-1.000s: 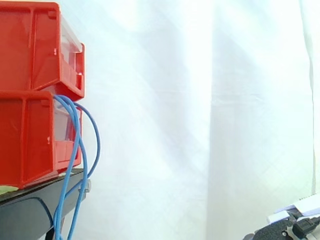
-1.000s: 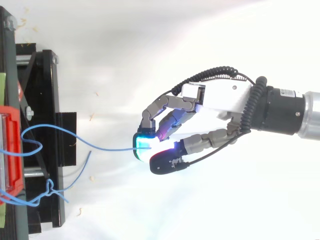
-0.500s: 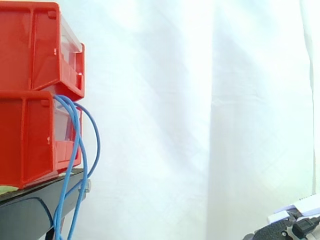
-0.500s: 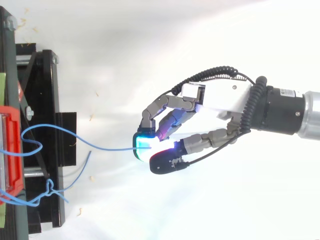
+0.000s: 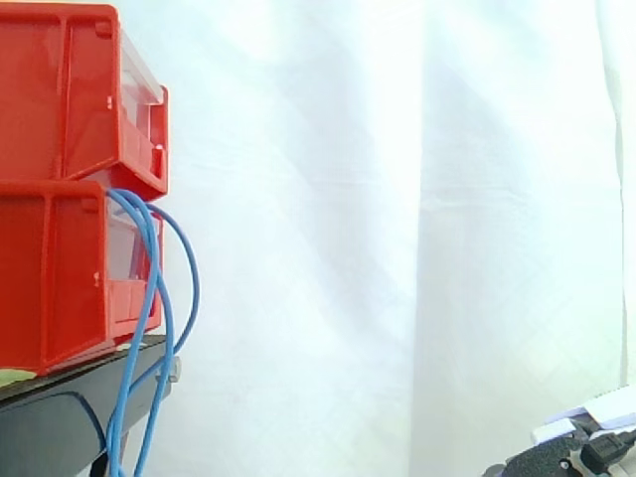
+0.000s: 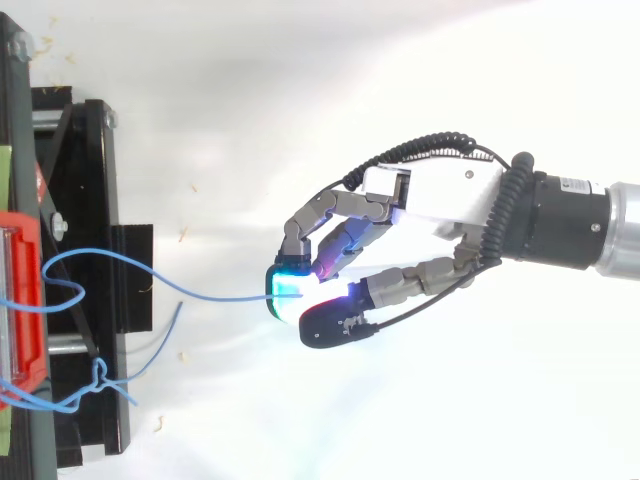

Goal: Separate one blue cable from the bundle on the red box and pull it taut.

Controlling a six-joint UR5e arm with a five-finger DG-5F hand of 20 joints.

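In the top view my hand (image 6: pixel 420 200) reaches in from the right, its fingers curled and its glowing pads (image 6: pixel 287 288) pinched on one blue cable (image 6: pixel 215 295). That cable runs nearly straight left from the pads, then loops back to the red box (image 6: pixel 20 300) at the left edge. The other blue cables (image 6: pixel 95 385) lie tangled by the box's lower end. In the side view the blue cables (image 5: pixel 164 308) hang in loops out of the lower red box (image 5: pixel 60 268) and down past the black stand (image 5: pixel 60 397).
A second red bin (image 5: pixel 70 89) is stacked on the lower one. The black stand (image 6: pixel 85 270) reaches out from the left edge under the cables. White curtain lies behind and white floor below the hand. Part of the arm (image 5: pixel 586 442) shows at the side view's lower right.
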